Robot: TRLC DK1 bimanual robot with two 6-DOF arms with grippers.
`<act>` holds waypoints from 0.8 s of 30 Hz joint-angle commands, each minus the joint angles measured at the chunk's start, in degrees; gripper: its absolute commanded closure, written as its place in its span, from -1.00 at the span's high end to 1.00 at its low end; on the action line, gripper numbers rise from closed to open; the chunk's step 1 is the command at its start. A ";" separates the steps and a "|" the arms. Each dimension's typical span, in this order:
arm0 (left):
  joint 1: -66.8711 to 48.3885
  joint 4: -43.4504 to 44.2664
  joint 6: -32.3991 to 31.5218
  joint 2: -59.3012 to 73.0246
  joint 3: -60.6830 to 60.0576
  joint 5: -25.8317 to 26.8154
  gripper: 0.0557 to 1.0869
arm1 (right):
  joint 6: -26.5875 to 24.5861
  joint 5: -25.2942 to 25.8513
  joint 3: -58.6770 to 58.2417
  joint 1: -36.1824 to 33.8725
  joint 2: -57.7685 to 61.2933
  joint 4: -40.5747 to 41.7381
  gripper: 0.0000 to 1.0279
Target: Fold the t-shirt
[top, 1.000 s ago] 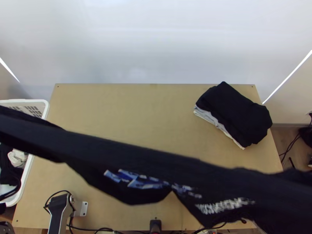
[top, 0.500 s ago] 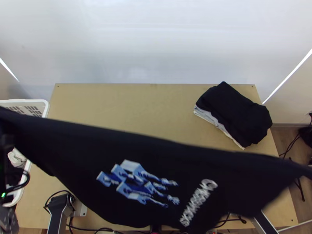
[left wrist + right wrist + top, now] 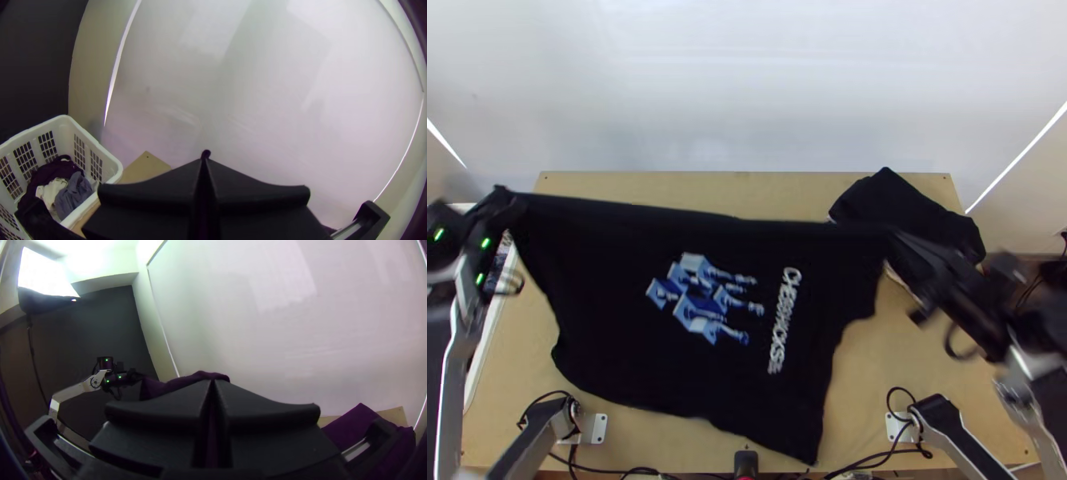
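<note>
My left gripper (image 3: 505,200) is high at the left of the top view, shut on an upper corner of the black t-shirt (image 3: 619,296). At the shirt's other upper corner, my right gripper (image 3: 901,242) is shut too. The shirt hangs spread between them, its top edge nearly straight, its blue print and white lettering facing the camera. A small dark tip of cloth pokes up at the left gripper (image 3: 204,161) in the left wrist view. Cloth bunches over the fingertips of the right gripper (image 3: 212,384) in the right wrist view.
A stack of folded clothes (image 3: 907,212) lies at the table's far right, topped by black cloth, close to the right gripper. At the left stands a white laundry basket (image 3: 66,129) with clothes inside. The wooden table (image 3: 875,384) shows around the shirt.
Both grippers have moved up the picture with the shirt, coming into clear view. The shirt, earlier stretched close below the camera, has swung away and hangs smaller, with its print sideways and more open.
</note>
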 commanded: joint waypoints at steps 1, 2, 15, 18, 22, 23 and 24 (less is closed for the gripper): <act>-0.61 11.94 0.72 23.73 3.17 -0.92 -0.93 | -0.21 2.14 1.00 -0.06 20.54 11.28 -0.94; -0.61 12.82 0.72 27.34 4.93 -1.80 -0.93 | -0.21 3.01 2.67 0.21 23.97 11.28 -0.94; -1.31 13.08 0.46 57.75 28.66 -6.11 -0.93 | 1.20 13.82 36.94 0.82 61.41 -10.17 -0.94; -2.81 8.33 0.46 62.49 35.07 -7.08 -0.93 | 2.07 15.85 42.39 0.30 65.90 -13.07 -0.94; -5.00 4.99 0.55 67.42 41.05 -9.01 -0.93 | 5.50 17.96 47.93 -0.14 70.82 -18.08 -0.94; -5.53 4.73 0.55 68.29 42.19 -9.10 -0.93 | 5.68 18.22 48.11 -0.14 71.43 -18.34 -0.94; -6.06 4.55 0.55 69.26 43.51 -9.63 -0.93 | 5.68 19.01 48.19 -0.06 71.78 -18.34 -0.94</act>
